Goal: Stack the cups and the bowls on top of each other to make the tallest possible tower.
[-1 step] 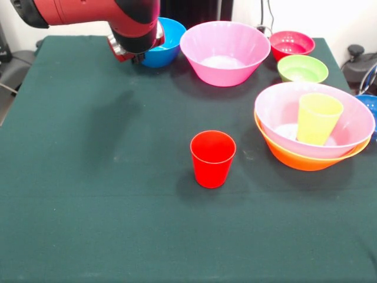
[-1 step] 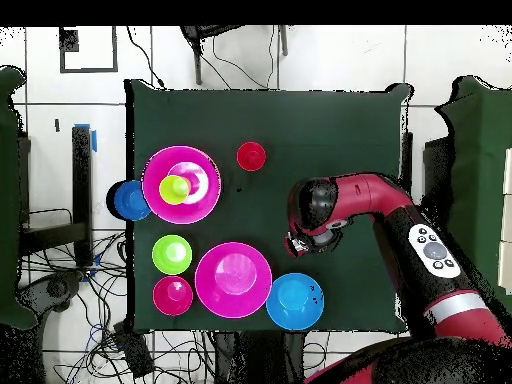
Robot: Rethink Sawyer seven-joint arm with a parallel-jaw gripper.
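No writing or brand mark can be read on any of the things. The red and black arm (image 1: 88,15) enters from the upper edge of the front view, cut off there. Its end effector (image 1: 126,54) hangs beside the light blue bowl (image 1: 162,41), partly hiding it; whether it is released or clenched cannot be told. The tower (image 1: 312,132) stands at the edge of the green worktop (image 1: 88,206): an orange bowl (image 1: 306,160) holds a pink bowl (image 1: 283,106), and the lime cup (image 1: 317,118) stands upright inside. The red cup (image 1: 212,158) stands alone, well apart from the arm. A second pink bowl (image 1: 224,52), a magenta bowl (image 1: 291,44) and a green bowl (image 1: 302,68) sit separately. A dark blue bowl (image 1: 370,105) is cut off at the frame edge.
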